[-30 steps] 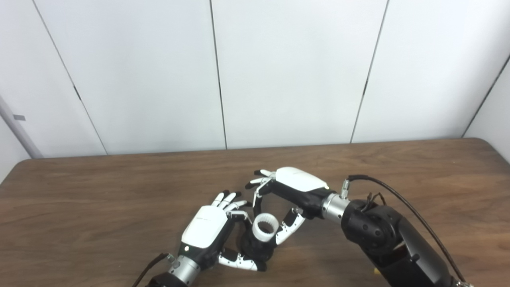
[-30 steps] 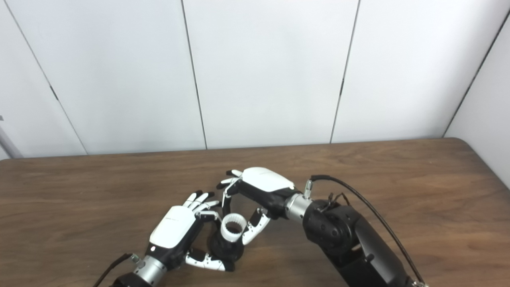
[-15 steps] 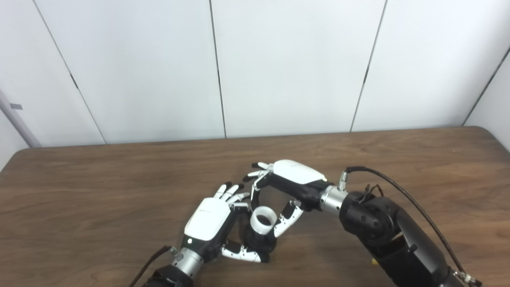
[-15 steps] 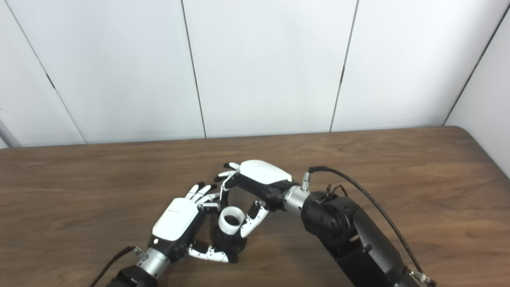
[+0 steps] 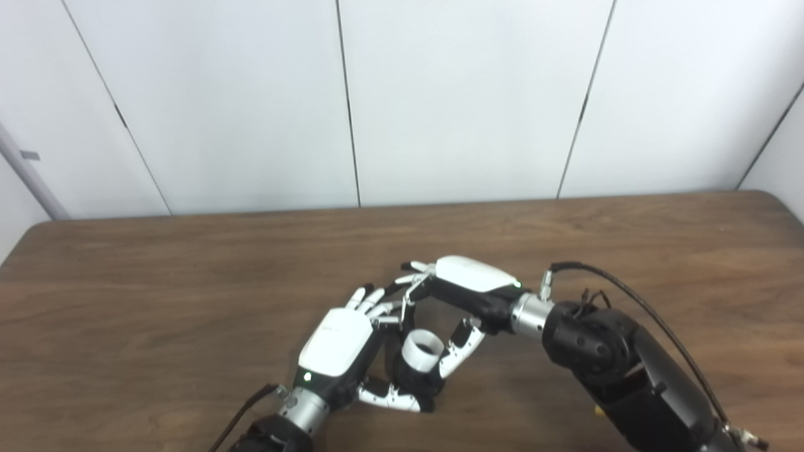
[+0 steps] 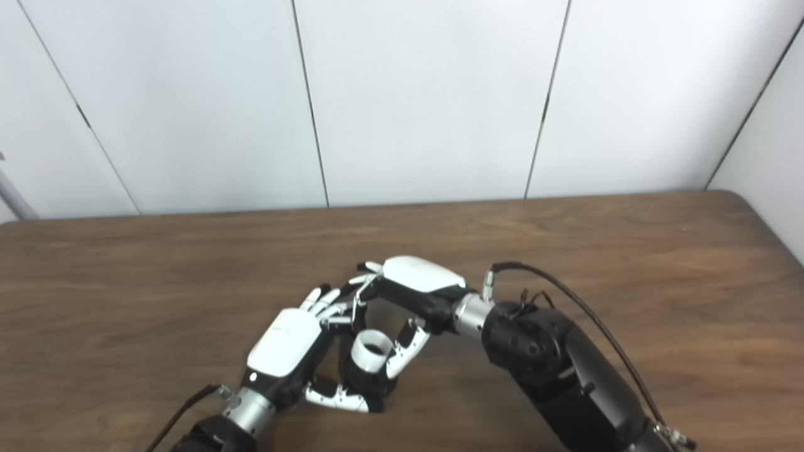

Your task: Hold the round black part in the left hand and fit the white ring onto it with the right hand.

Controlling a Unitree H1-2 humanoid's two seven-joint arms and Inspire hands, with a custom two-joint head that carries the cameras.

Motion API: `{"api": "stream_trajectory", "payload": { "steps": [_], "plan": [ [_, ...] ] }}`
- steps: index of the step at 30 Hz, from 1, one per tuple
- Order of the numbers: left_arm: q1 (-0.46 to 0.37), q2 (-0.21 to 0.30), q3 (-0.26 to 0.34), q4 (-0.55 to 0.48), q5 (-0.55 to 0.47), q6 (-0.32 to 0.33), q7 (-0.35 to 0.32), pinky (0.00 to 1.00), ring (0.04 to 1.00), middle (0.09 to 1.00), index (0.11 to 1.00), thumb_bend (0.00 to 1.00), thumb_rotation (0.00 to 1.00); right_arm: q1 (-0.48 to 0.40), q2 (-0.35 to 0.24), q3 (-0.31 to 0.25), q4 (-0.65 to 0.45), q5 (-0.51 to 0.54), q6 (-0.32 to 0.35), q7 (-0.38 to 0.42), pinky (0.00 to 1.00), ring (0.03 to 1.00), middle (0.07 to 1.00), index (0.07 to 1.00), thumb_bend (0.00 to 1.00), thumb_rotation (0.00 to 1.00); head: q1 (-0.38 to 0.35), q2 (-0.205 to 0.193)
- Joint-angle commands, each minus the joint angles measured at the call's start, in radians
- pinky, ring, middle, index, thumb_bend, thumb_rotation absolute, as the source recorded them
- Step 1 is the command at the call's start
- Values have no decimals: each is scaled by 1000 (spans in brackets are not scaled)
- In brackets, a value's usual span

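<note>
Two robot hands are meeting low over the bench (image 5: 157, 301): the left robot hand (image 5: 339, 344) is curling around the black part (image 5: 411, 382), while the right robot hand (image 5: 468, 290) is pinching the white ring (image 5: 419, 349), seemingly light, stiff and slippery, by its outer wall at 12 and 3 o'clock.

ring (image 5: 422, 351) atop part (image 5: 411, 380), left hand (image 5: 336, 342) beside, right hand (image 5: 461, 295) behind

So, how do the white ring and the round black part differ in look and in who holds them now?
The white ring is pale, with an open hole facing up; the round black part is dark and sits below it. The right hand pinches the ring, while the left hand cups the black part. Both are round and touching.
</note>
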Motion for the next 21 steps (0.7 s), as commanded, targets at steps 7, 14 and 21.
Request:
{"api": "stream_trajectory", "payload": {
  "steps": [7,14,21],
  "plan": [
    [22,-22,-33,-22,-4,-29,-48,1000,948,830,478,519,48,-20,4,6,-32,1,-30,-6,986,996,879,475,520,128,2,5],
    [17,-27,-35,-27,4,-19,-56,1000,951,830,478,520,48,-23,4,6,-30,6,-31,-2,983,997,881,476,520,128,8,11],
    [7,-32,-32,-6,-2,-24,-49,1000,938,826,479,520,48,-10,16,10,-29,9,-23,-4,999,1000,881,476,519,128,10,5]
  ]
}}
